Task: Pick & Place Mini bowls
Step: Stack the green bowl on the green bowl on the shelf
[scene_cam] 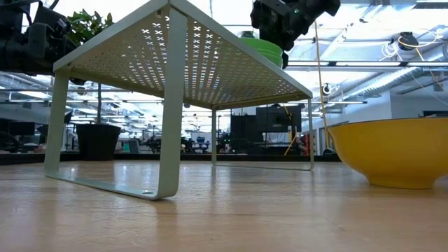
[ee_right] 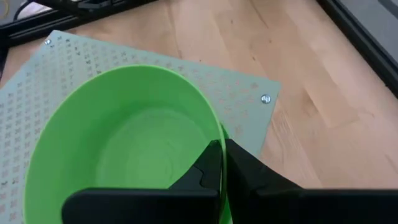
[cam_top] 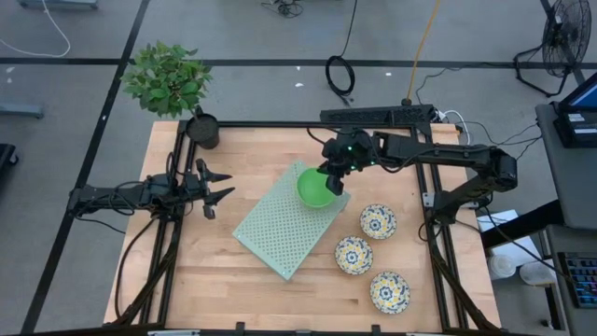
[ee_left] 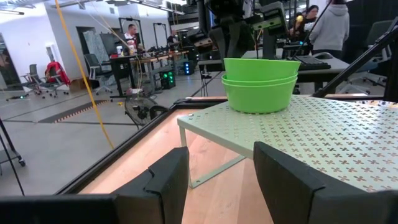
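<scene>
The right gripper (cam_top: 333,177) pinches the rim of the green bowls (cam_top: 315,189), stacked at the raised mat's (cam_top: 280,224) two-o'clock corner. Three flowery bowls (cam_top: 378,221) sit at four o'clock. The left gripper (cam_top: 216,189) waits open at nine, with bare table between.

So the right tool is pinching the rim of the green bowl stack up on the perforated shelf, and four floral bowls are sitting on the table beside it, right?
Not quite: three floral bowls sit on the table, as the high view shows. The rest holds: the right tool pinches the rim of the green bowl stack on the perforated shelf.
</scene>
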